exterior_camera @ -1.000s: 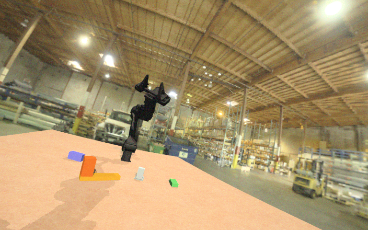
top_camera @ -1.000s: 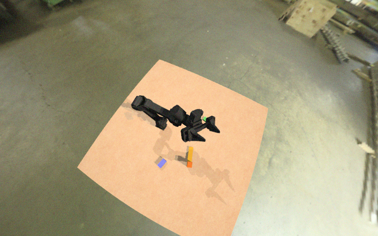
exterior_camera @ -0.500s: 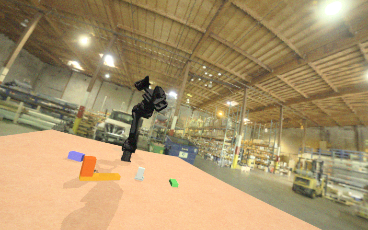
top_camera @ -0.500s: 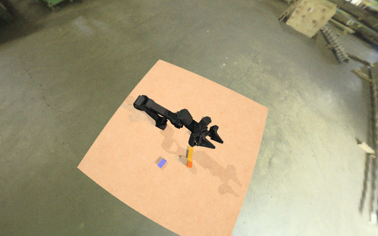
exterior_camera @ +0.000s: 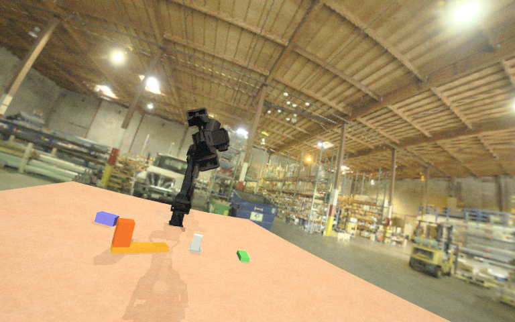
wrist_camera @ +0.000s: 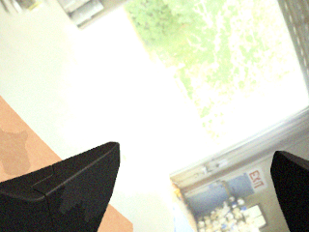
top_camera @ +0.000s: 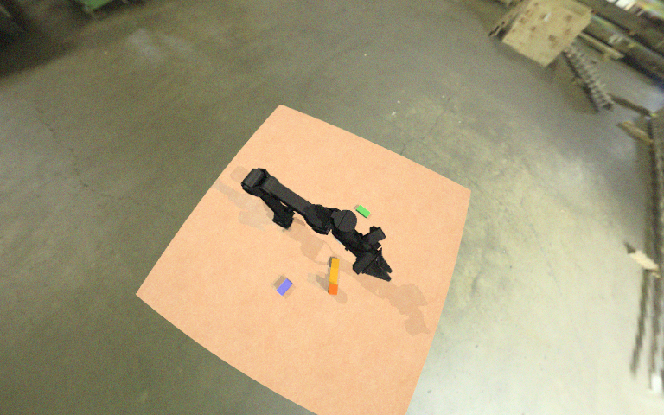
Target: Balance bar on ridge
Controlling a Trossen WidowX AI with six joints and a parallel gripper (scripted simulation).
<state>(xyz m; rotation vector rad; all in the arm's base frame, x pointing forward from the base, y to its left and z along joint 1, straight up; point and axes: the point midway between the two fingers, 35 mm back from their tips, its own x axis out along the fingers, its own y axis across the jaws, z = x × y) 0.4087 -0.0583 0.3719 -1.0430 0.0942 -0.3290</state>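
On the table (exterior_camera: 56,212), below and to the side of the raised gripper (top_camera: 379,266), lies the bar (exterior_camera: 139,247); it is a yellow strip flat on the surface, with an orange block (exterior_camera: 123,232) standing upright on one end of it; in the top view the bar (top_camera: 334,271) points along the table with the orange end (top_camera: 333,289) toward the near edge. The gripper hangs in the air at the end of the black arm (top_camera: 293,198), near the bar but not touching it; the top view puts it just to the right of the bar's yellow end, with a gap of bare table between them. Its fingers stand apart and hold nothing; the wrist view shows two dark tips at the frame's lower corners with only a bright doorway and a strip of table between them. The exterior view shows the gripper (exterior_camera: 197,115) high above the table, well over the bar. A small white piece (exterior_camera: 196,243) stands upright just beside the bar's free end; whether it is the ridge I cannot tell. A purple block (exterior_camera: 106,218) lies behind the orange block, apart from it; a green block (exterior_camera: 243,255) lies farther off, on the white piece's other side.
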